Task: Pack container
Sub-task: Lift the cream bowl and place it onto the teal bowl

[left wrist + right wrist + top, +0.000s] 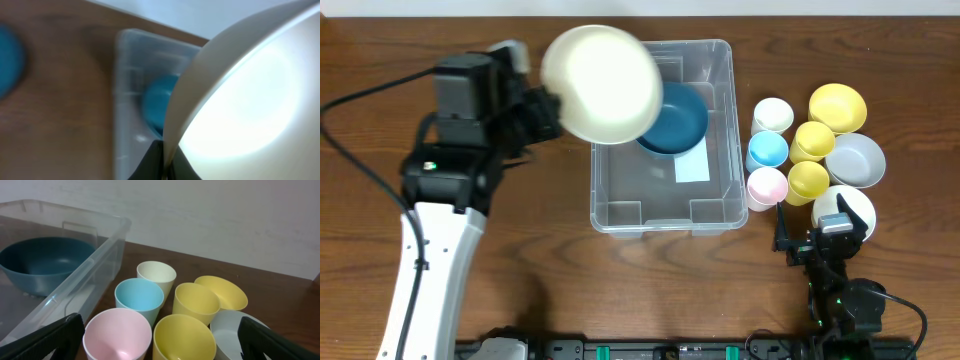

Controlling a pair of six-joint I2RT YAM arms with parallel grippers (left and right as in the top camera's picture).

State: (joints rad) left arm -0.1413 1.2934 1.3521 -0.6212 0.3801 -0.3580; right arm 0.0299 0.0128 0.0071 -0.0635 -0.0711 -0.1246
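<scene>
Left gripper [163, 159] pinches shut on the cream bowl's [602, 82] rim, holding it tilted over the container's [665, 228] far-left corner, likely to nest in the blue bowl [678, 118] inside. Right gripper [157, 335] gapes empty, right of the container.
</scene>
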